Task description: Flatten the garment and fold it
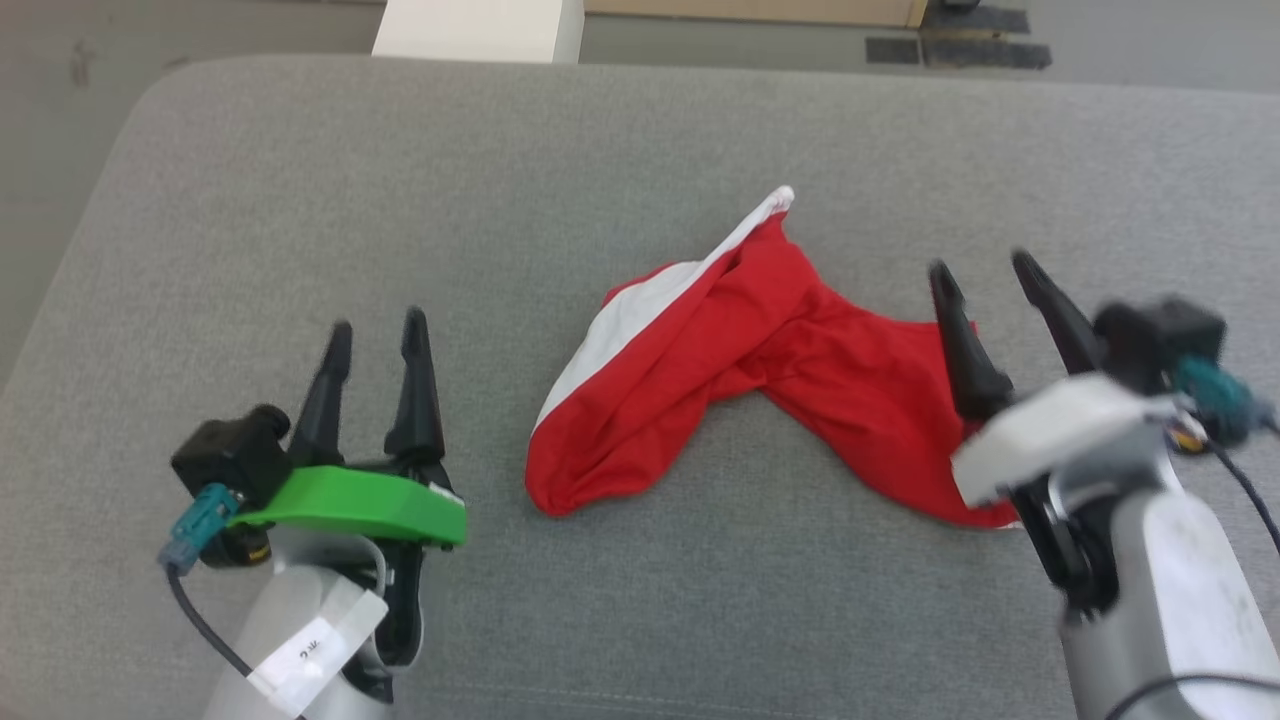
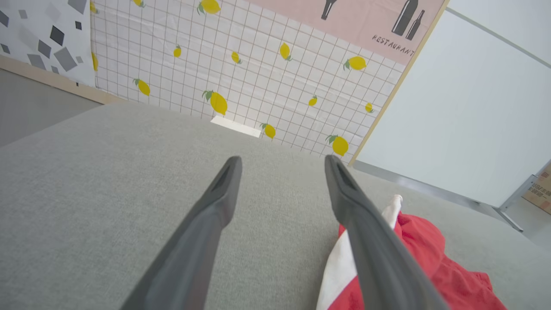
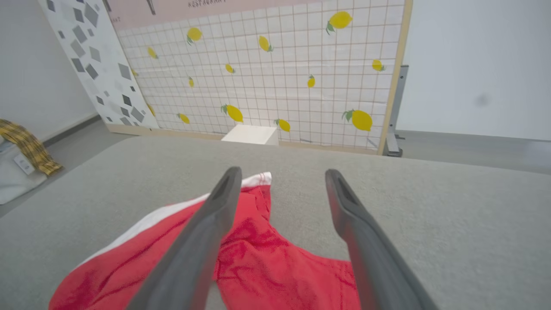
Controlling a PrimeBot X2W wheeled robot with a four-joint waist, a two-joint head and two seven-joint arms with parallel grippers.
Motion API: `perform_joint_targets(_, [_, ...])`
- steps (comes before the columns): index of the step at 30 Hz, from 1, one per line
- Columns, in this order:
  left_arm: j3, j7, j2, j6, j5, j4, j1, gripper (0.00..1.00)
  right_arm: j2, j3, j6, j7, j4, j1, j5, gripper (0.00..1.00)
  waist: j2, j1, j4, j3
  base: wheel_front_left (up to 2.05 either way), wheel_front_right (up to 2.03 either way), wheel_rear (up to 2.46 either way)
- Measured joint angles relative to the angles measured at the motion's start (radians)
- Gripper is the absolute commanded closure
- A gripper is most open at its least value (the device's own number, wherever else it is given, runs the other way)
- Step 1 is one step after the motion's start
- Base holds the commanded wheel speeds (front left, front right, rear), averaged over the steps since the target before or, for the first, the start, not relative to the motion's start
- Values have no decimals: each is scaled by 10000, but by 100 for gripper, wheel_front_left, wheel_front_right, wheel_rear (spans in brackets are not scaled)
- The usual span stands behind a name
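Observation:
The garment (image 1: pixel 740 370), bright red shorts with a white side stripe, lies crumpled and twisted on the grey cushioned surface (image 1: pixel 400 200), right of centre. My left gripper (image 1: pixel 377 338) hovers open to the left of it, apart from the cloth, nothing between its fingers. In the left wrist view the garment (image 2: pixel 413 258) shows at the lower right, beside the left gripper (image 2: pixel 282 165). My right gripper (image 1: pixel 985 275) stands open over the garment's right end. In the right wrist view the red cloth (image 3: pixel 267 267) lies under and between the right gripper (image 3: pixel 280 176), which holds nothing.
The grey surface ends at a rounded far edge, with floor beyond. A white box (image 1: pixel 480 30) stands behind it. A lemon-patterned panel (image 3: pixel 267 77) and a plain white wall (image 2: pixel 465 107) rise behind. Yellow checked cloth (image 3: pixel 26 146) lies at the far left.

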Motion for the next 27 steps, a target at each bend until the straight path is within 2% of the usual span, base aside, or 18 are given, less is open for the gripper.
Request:
perform_joint_targets(5, [1152,-40,-857,-780,1197,-752,-99,0,10,433,0,945,1546,-2165,86,0,0,0,192,565,0,0,0])
perform_joint_targets(11, [1597,-38,-1151,-1342,1818,-1030,-282,0,6,380,0,2217,3923,-4614,-12,0,0,0,492,1321,0,0,0])
perform_joint_targets(19, [1438,-40,-1174,-1338,1469,-1241,-663,0,2,-4,0,3591,6420,-6738,-663,0,0,1,1123,2287,0,0,0])
perform_joint_targets(25, [1294,-40,-1177,-1220,1308,-1365,-711,0,12,46,0,4644,7476,-7570,-949,0,0,1,1623,2819,0,0,0])
perform_joint_targets(26, [1277,-40,-1177,-1200,1289,-1373,-711,0,13,61,0,4777,7591,-7662,-1020,14,0,1,1679,2883,0,0,0])
perform_joint_targets(27, [1258,-40,-1177,-1177,1266,-1383,-712,0,13,86,0,4895,7695,-7747,-1058,48,0,1,1745,2956,0,0,0])
